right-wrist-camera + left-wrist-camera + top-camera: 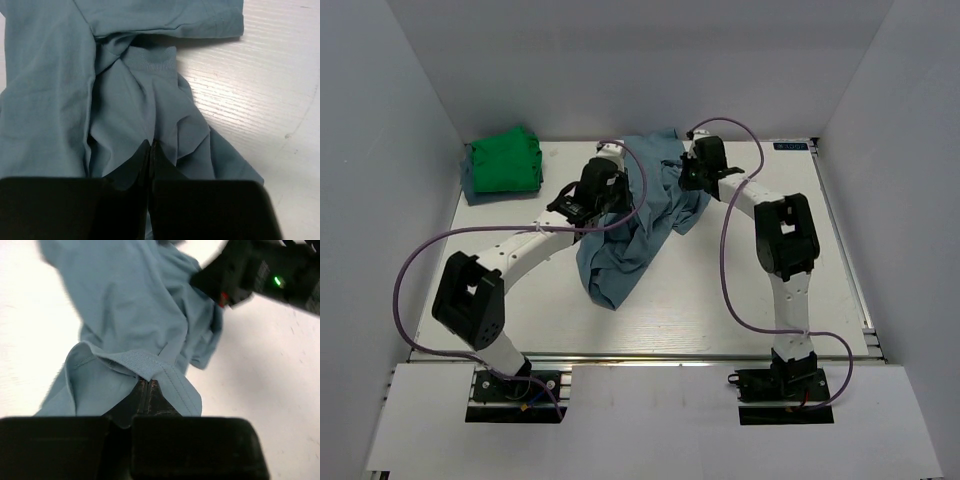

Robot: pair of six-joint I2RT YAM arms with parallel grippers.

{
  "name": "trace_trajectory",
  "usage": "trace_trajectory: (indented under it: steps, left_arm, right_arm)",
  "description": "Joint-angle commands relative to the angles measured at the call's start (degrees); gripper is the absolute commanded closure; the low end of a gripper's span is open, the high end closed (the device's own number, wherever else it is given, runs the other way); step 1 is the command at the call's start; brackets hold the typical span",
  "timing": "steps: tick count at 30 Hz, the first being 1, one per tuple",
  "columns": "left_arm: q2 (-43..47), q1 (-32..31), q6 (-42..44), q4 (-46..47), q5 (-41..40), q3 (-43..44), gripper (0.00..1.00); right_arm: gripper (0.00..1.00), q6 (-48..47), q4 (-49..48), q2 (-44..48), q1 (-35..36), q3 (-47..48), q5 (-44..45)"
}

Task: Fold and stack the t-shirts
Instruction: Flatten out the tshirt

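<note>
Tee (620,265) (blue-grey) pinched: L fingers (135,402), R fingers (135,165).

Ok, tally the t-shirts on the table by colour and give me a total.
Dusty blue-grey cotton t-shirts, one crumpled, one folded: 2
Bright green cotton t-shirt, folded: 1
Total: 3

We've got the right gripper (151,146) at bottom centre, jaws pressed together, pinching a fold of the blue-grey t-shirt (55,100). Ribbed collar (150,57) sits upper centre, stitched hem (200,27) along the top. White table (260,95) fills the right side.
</note>
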State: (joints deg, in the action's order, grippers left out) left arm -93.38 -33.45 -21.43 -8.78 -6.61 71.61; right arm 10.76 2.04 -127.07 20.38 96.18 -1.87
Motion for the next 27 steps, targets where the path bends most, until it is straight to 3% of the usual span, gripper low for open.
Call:
trace_trajectory:
  steps: [1, 2, 7, 11, 14, 20, 27]
  left_arm:
    - [5.3, 0.8, 1.1, -3.7, -10.4, 1.1, 1.00]
    - [6.1, 0.8, -0.3, -8.5, -15.3, 5.0, 1.00]
    - [5.6, 2.8, -1.8, -20.4, -27.2, 14.1, 1.00]
    - [10.7, 4.5, -1.8, -23.3, -36.6, 16.0, 1.00]
    - [14.5, 5.1, -1.3, -23.3, -39.6, 16.0, 1.00]
    - [21.8, 5.7, 2.5, -21.6, -46.7, 17.6, 1.00]
    - [28.5, 5.7, 9.9, -17.7, -48.3, 19.4, 1.00]
  right_arm:
    - [1.00, -0.1, -5.9, 10.4, -0.1, -4.5, 1.1]
    - [1.00, -0.6, -9.7, 14.5, -0.2, -9.1, 5.0]
    - [1.00, -1.7, -10.0, 29.8, -0.4, -14.8, 14.6]
    - [1.00, -3.1, -3.5, 41.9, -0.8, -17.0, 27.9]
    - [1.00, -3.8, -2.1, 47.4, -1.5, -18.1, 32.4]
    - [1.00, -6.0, 2.6, 60.9, -1.8, -19.8, 36.9]
    - [1.00, -10.5, 2.9, 73.8, -1.8, -17.7, 36.5]
